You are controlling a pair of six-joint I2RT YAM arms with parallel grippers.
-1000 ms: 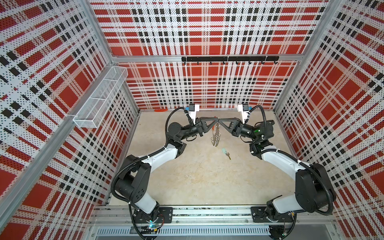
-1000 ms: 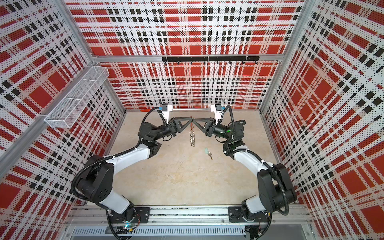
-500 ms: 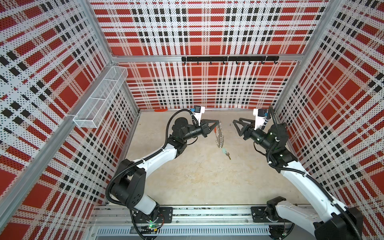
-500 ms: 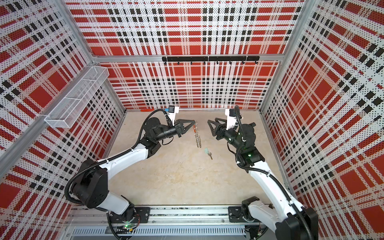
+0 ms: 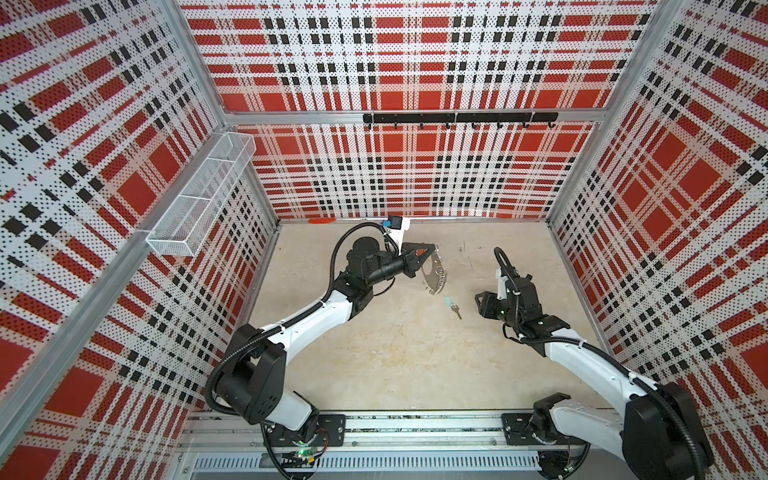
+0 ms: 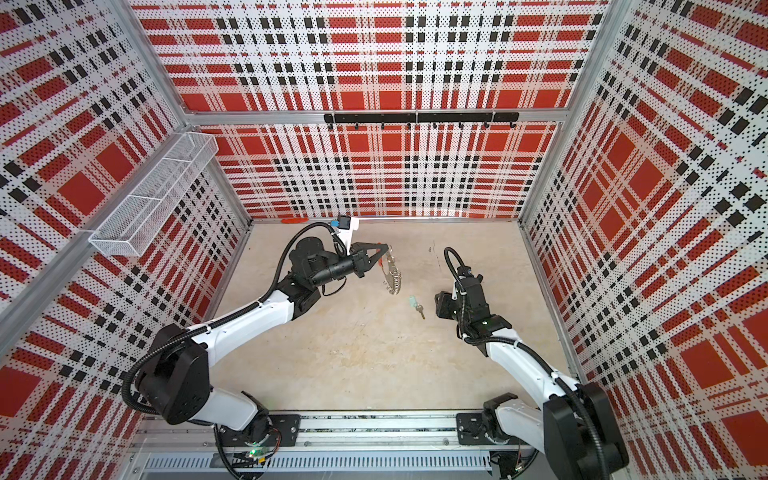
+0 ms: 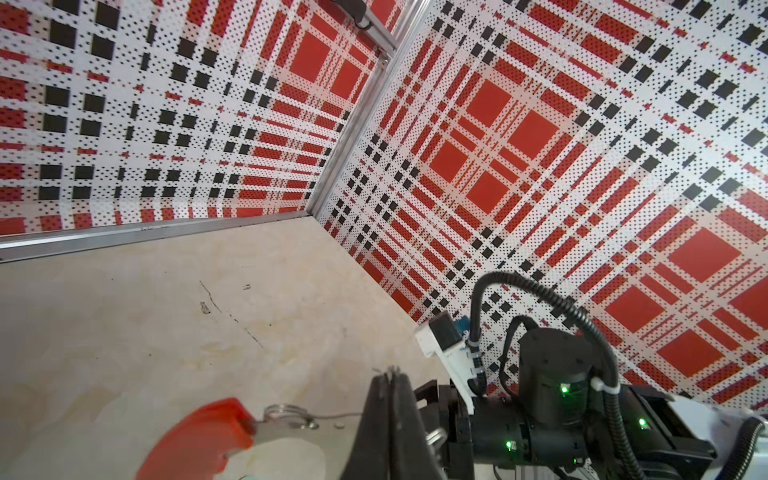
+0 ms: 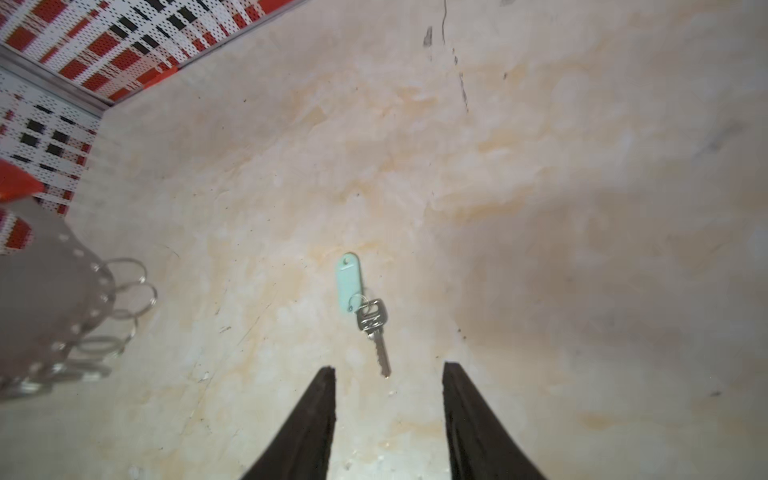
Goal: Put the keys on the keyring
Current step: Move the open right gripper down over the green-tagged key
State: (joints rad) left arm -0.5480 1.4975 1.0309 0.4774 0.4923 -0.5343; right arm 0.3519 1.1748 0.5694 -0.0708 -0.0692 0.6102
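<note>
The keyring (image 5: 434, 274) (image 6: 392, 274), a grey metal hoop fringed with small wire loops and with a red segment (image 7: 199, 440), hangs above the floor from my left gripper (image 5: 433, 248) (image 7: 390, 376). That gripper is shut on its upper edge. The keys (image 5: 451, 303) (image 6: 415, 305) (image 8: 361, 299), a metal key joined to a pale teal tag, lie flat on the floor below and to the right of the hoop. My right gripper (image 5: 480, 305) (image 8: 388, 368) stands open just right of the keys. The key's tip points into its gap, untouched. The hoop's edge (image 8: 50, 291) shows in the right wrist view.
An orange-red strip (image 5: 322, 221) lies on the floor against the back wall. A wire basket (image 5: 199, 199) hangs on the left wall and a black hook rail (image 5: 457, 118) on the back wall. Plaid walls enclose the beige floor (image 5: 395, 353).
My right gripper has let go of the keyring, opened, and drawn back to the right and down beside the keys. The left gripper still holds the keyring, lowered slightly.
</note>
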